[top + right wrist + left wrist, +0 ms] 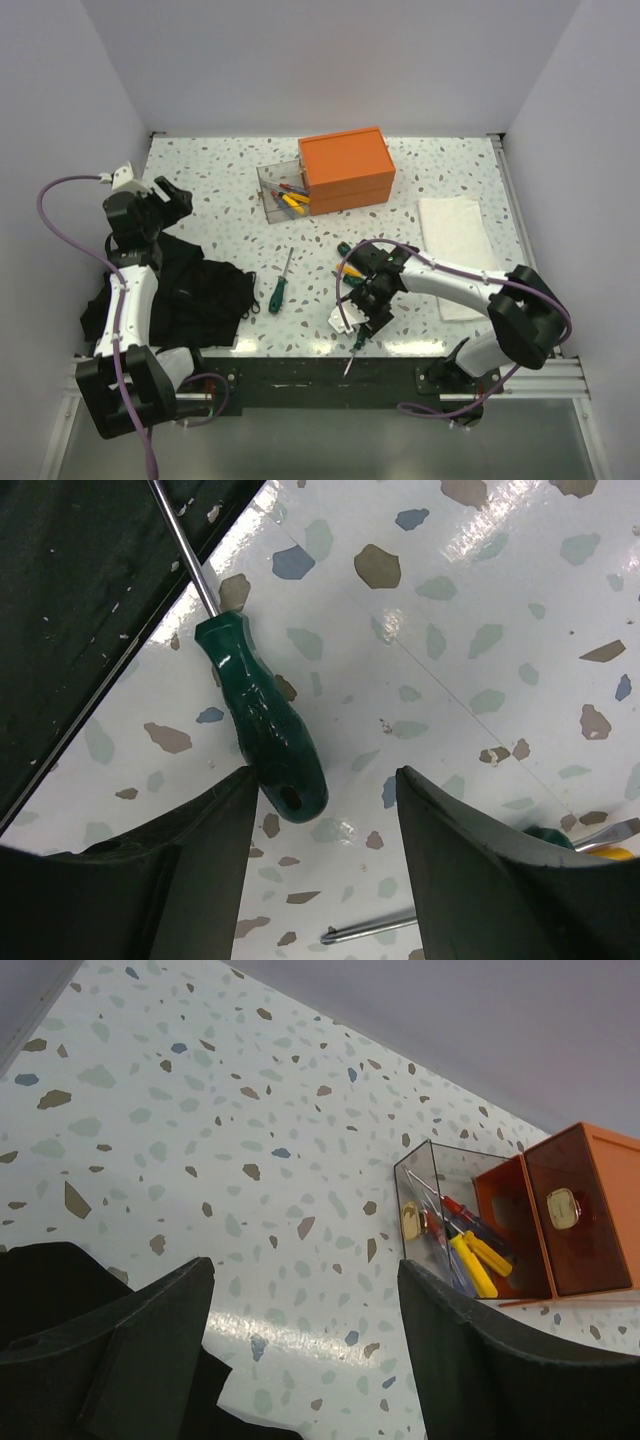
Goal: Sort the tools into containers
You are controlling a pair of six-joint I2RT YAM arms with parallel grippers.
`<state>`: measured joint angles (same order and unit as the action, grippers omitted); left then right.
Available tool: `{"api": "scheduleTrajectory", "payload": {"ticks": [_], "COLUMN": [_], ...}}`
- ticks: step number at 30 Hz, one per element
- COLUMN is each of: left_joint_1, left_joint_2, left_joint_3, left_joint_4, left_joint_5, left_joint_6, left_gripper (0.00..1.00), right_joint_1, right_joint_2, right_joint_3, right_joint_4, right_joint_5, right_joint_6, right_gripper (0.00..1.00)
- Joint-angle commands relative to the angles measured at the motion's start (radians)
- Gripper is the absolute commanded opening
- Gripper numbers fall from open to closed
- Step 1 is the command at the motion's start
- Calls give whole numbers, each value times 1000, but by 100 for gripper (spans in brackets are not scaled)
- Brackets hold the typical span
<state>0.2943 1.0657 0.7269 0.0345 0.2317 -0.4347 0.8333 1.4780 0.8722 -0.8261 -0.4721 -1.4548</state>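
A clear bin (278,192) holds yellow and red-and-blue screwdrivers and stands against the orange box (345,170). Both also show in the left wrist view, the bin (425,1185) and the box (585,1210). One green-handled screwdriver (278,288) lies mid-table. My right gripper (364,322) is open low over another green-handled screwdriver (265,720) at the table's front edge. Its handle end lies between the jaws beside the left finger (200,870), and its shaft reaches over the black rail. My left gripper (168,196) is open and empty at the far left.
A black cloth (195,290) lies under the left arm. A white folded towel (452,235) lies at the right. More screwdrivers (350,268) lie beside the right wrist, and one bare shaft tip (370,927) shows below the right jaws. The black front rail (70,590) borders the table.
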Motion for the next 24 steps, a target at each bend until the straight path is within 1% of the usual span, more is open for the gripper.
{"api": "scheduleTrajectory", "payload": {"ticks": [1,3,6,7,9,10,12,13,14,15,16,17,18,19,20,21,22,23,24], "left_joint_1": [3,5,3,3,5,3,3,3,3,3,3,3,5,3,3,3,5,5,5], "left_joint_2": [-30,-33,-32,-32,-32,-33,-36,-36,-36,-33,-35,-33,-30,-29,-27,-24,-18,-13,-10], "left_joint_3": [2,-1,-1,-1,-1,-3,-7,-9,-9,-7,-4,2,5,8,11,12,16,14,16], "left_joint_4": [24,24,24,24,24,24,25,25,25,24,22,21,21,22,24,28,30,31,30], "left_joint_5": [-2,0,1,1,1,1,1,1,3,3,3,3,3,1,0,0,-3,0,0], "left_joint_6": [1,-2,-4,-4,-4,-4,-4,-4,-4,-4,-4,-3,-2,-2,-1,-2,-2,-2,-2], "left_gripper": [79,79,79,79,79,79,79,79,79,79,79,79,79,79,79,79,79,79,79], "right_joint_1": [10,16,27,33,35,38,40,41,41,35,24,7,-25,-40,-52,-65,-65,-66,-66], "right_joint_2": [-13,-4,28,34,50,54,65,70,71,70,67,65,74,87,108,155,189,218,244], "right_joint_3": [-33,-38,-29,-26,-25,-27,-19,-15,-7,19,40,69,158,216,352,426,497,627,681], "right_joint_4": [2,-4,-34,-42,-45,-45,-57,-73,-83,-90,-106,-116,-125,-136,-143,-143,-102,-66,-23], "right_joint_5": [-42,-48,-51,-49,-48,-46,-43,-40,-40,-30,-17,-23,-36,-75,-98,-118,-135,-158,-160], "right_joint_6": [10,1,-22,-26,-32,-35,-42,-50,-52,-46,-27,-15,13,102,161,315,421,533,761], "right_gripper": [59,58,52,48,42,34,27,15,7,2,0,0,0,0,0,0,0,0,0]}}
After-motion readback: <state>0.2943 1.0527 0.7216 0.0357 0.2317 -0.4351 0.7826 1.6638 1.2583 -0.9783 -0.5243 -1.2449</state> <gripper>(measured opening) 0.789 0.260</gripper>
